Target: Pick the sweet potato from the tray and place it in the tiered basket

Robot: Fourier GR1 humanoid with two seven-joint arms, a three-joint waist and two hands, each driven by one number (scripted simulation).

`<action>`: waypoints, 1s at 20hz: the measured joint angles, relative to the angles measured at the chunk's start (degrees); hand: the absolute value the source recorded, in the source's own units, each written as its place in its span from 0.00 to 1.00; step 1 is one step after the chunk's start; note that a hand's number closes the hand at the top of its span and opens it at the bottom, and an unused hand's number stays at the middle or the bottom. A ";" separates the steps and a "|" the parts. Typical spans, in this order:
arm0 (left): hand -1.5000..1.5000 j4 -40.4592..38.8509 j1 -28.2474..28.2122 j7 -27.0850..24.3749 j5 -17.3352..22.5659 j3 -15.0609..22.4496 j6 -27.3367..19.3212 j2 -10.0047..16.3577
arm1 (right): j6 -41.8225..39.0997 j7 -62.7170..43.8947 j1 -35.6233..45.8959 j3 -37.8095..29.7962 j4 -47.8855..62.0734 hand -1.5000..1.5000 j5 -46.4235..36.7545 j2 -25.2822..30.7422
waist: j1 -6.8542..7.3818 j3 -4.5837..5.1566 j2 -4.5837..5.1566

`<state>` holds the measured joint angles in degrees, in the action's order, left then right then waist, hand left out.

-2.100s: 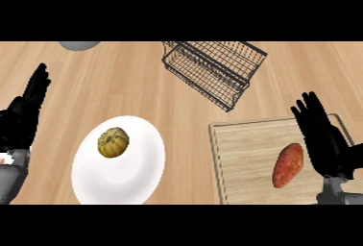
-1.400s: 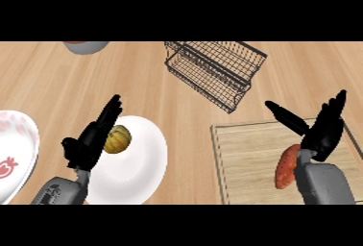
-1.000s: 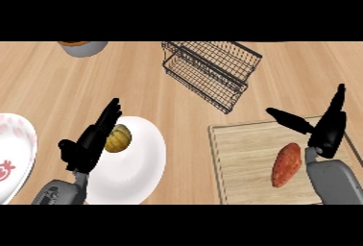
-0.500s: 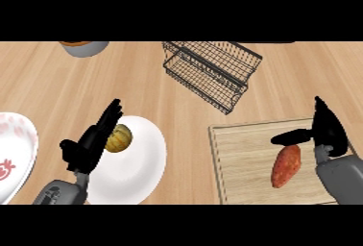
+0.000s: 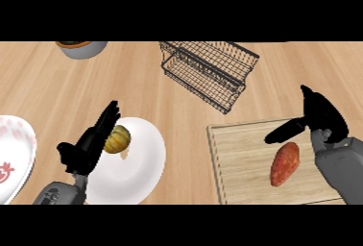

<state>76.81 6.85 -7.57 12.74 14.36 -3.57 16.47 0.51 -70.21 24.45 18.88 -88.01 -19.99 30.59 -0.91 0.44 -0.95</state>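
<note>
An orange-brown sweet potato (image 5: 285, 164) lies on a light wooden tray (image 5: 241, 163) at the lower right. My right hand (image 5: 320, 116) hovers just above and to the right of it, open, with the thumb reaching left over the tray; it does not touch the sweet potato. A black wire tiered basket (image 5: 211, 72) stands at the top centre, beyond the tray. My left hand (image 5: 92, 141) is open at the lower left, fingers straight, over the edge of a white plate.
The white plate (image 5: 138, 163) holds a small yellow-green squash (image 5: 117, 139). A second plate with a red pattern (image 5: 14, 153) shows at the left edge. A grey bowl (image 5: 81, 47) sits at the top left.
My right hand has moved up slightly but no closer to the sweet potato, with its thumb still spread over the tray. The left hand has barely moved.
</note>
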 measured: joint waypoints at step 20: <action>0.50 1.13 -0.52 0.42 -0.90 -0.55 0.04 -0.49 | -4.87 -1.55 -8.28 -4.99 1.97 0.00 -10.01 -7.01 | -0.29 -0.23 0.40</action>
<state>77.94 6.33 -7.14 11.83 13.81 -3.54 15.98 -4.36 -71.75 16.17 13.88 -86.04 -30.00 23.58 -1.20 0.21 -0.55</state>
